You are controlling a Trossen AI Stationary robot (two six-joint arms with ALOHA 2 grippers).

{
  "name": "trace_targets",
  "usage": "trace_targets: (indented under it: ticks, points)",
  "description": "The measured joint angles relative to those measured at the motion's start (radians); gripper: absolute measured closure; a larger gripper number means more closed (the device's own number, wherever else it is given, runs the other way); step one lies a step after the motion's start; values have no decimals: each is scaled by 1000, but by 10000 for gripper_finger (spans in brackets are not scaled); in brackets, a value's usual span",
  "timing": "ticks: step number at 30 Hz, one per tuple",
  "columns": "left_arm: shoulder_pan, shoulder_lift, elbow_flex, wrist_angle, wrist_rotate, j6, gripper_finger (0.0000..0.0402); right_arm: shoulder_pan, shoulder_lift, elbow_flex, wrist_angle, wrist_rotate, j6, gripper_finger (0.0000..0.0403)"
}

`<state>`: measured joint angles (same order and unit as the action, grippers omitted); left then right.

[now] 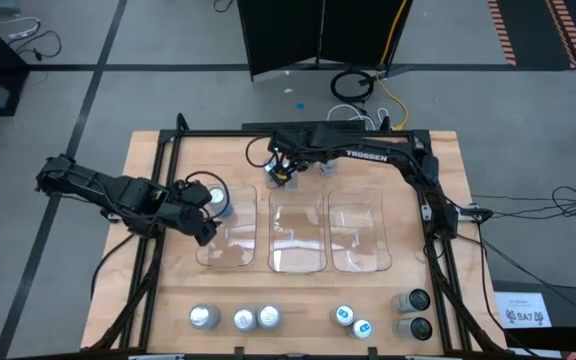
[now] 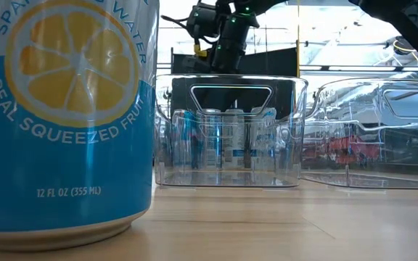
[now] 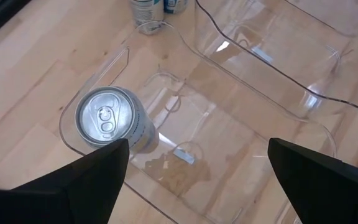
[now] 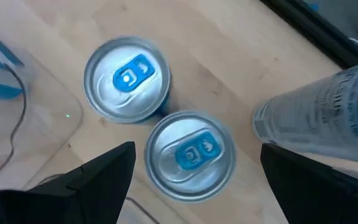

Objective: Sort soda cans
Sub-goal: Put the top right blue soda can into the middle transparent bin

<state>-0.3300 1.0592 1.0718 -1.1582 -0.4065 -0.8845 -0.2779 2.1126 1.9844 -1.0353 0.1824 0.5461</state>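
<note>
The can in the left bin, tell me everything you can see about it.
The can is a metal cylinder with blue markings on its side, a plain silver top and pull tab, unopened as far as shows. It stands upright inside the clear left bin, in a corner close to the bin's wall. The open left gripper hovers above without touching it. Nothing else is in that bin.

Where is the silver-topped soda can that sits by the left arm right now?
In the high view, the silver-topped soda can stands upright inside the leftmost clear plastic bin, in its far corner, just ahead of the open left end effector.
</note>
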Motion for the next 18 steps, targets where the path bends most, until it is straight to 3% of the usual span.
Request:
trace_targets:
  ticks: [18]
  points:
    - [-13, 0, 0, 0, -3, -1, 9, 3, 31, -4, 7, 42, -33, 74]
